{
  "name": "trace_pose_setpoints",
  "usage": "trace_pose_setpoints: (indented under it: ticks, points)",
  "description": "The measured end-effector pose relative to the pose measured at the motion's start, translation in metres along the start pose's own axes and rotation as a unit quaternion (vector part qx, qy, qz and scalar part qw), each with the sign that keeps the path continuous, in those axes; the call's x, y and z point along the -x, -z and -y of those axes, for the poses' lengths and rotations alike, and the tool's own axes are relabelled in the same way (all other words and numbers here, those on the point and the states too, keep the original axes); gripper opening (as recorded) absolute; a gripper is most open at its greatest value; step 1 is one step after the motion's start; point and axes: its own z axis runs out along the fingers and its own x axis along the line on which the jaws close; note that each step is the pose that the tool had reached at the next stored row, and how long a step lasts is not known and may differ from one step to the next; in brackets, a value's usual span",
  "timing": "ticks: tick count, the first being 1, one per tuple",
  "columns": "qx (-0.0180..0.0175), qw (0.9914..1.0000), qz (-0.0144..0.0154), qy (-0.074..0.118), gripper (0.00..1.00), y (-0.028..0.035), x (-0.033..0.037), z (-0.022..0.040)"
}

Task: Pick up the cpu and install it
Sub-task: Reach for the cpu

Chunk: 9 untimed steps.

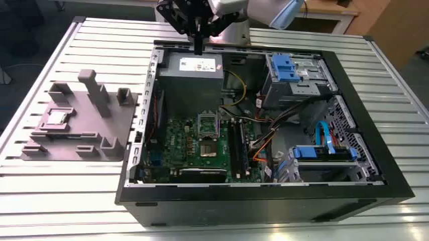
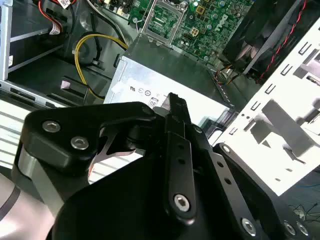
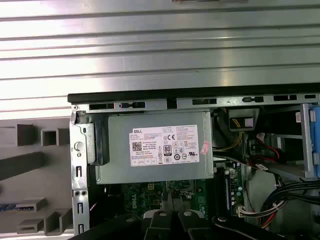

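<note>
The robot arm is hanging its gripper (image 1: 198, 48) over the far end of the open computer case (image 1: 268, 203), right above the grey power box (image 1: 191, 68). Its two black fingers are sitting pressed close together, and they are holding nothing. In the second wrist view the fingertips (image 2: 175, 102) are pointing down at the white sticker on top of the power box (image 2: 165, 75). They are hanging in the air above it and are not touching it.

The cpu (image 1: 56, 118) is lying flat on the grey plate (image 1: 86, 116). The plate is sitting on the table (image 1: 100, 35) just beside the case, on the exterior view's left. The little silver chip is resting in a low square holder near the plate's outer edge, and tall grey blocks (image 1: 92, 90) are standing next to it. It is well apart from the gripper.

Inside the case, the green board (image 1: 191, 150) is lying next to the power box. A shiny metal frame (image 1: 208, 123) and a dark square socket (image 1: 208, 147) are sitting side by side in the middle of the board. A yellow wire (image 1: 240, 86) is curling beside the power box. Blue plastic parts (image 1: 285, 66) are sitting in the corner on the exterior view's right. In the first wrist view the power box (image 3: 155, 150) is showing its white sticker, and the striped metal table (image 3: 160, 50) is lying past the case's edge
</note>
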Motion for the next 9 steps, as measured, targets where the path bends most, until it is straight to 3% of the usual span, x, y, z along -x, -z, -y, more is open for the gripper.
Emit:
trace_pose_setpoints:
  ticks: [9]
  points:
    - [0.0001, 1.00000, 0.0000, 0.000, 0.10, 0.0000, -0.0017, 0.0001]
